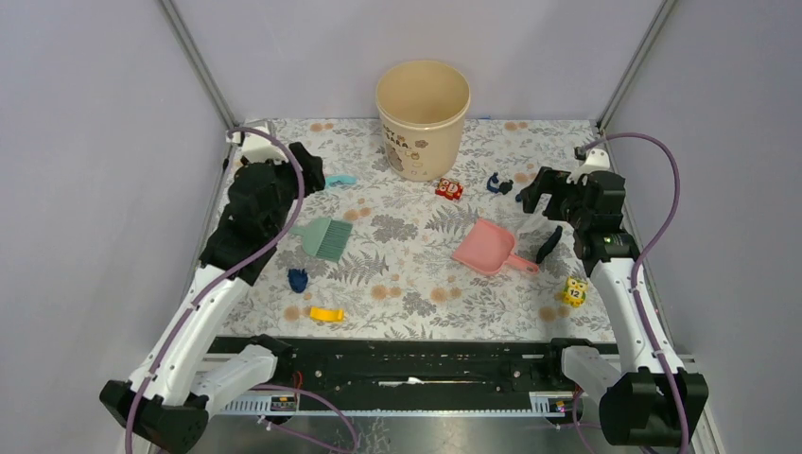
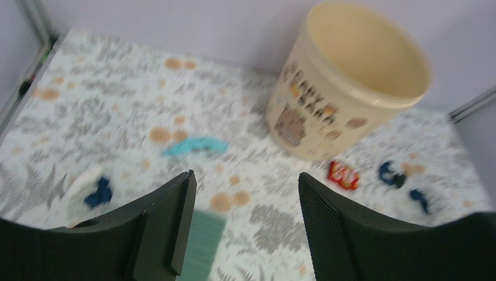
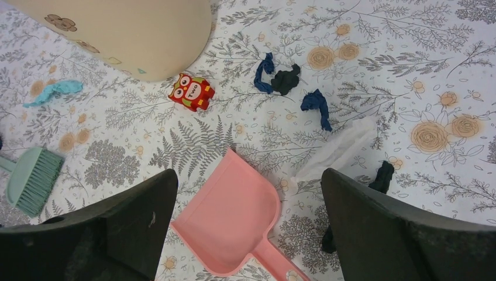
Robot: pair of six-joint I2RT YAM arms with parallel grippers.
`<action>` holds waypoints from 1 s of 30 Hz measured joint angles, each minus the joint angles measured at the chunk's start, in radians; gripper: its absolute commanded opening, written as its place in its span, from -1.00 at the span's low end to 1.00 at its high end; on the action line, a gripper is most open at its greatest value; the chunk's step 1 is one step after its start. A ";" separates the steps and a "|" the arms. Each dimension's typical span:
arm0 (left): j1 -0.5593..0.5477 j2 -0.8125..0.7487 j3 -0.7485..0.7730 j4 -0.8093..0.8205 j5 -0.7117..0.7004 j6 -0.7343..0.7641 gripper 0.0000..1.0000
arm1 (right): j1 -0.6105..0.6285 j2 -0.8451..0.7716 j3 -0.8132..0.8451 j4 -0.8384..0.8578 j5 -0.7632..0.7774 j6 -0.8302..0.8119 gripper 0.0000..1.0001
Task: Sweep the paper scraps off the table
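between the wide-open, empty jaws of the right gripper, its wrist view shows the pink dustpan lying on the table. beyond it, dark paper scraps lie near a red owl cube and the bucket. the left gripper is also open and empty, with the green brush blurred between its fingers. only the top view shows another navy scrap near a yellow piece.
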 measured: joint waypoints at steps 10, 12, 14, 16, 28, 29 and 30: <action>0.000 0.247 -0.160 -0.235 -0.071 -0.060 0.18 | 0.000 0.021 -0.051 0.031 -0.105 -0.084 0.99; 0.000 0.285 -0.178 -0.257 -0.067 -0.076 0.16 | 0.000 0.053 -0.052 0.029 -0.134 -0.106 0.99; 0.000 0.301 -0.200 -0.259 -0.063 -0.094 0.13 | 0.000 0.079 -0.052 0.024 -0.156 -0.121 0.99; 0.000 0.303 -0.222 -0.258 -0.058 -0.108 0.08 | 0.000 0.092 -0.052 0.014 -0.179 -0.143 0.99; 0.005 0.436 -0.278 -0.246 0.014 -0.143 -0.07 | 0.000 0.077 -0.060 0.013 -0.255 -0.219 0.99; 0.009 0.448 -0.278 -0.243 0.022 -0.149 -0.09 | 0.000 0.077 -0.060 0.014 -0.260 -0.220 0.99; 0.018 0.461 -0.277 -0.239 0.039 -0.154 -0.09 | 0.000 0.077 -0.060 0.013 -0.263 -0.224 0.99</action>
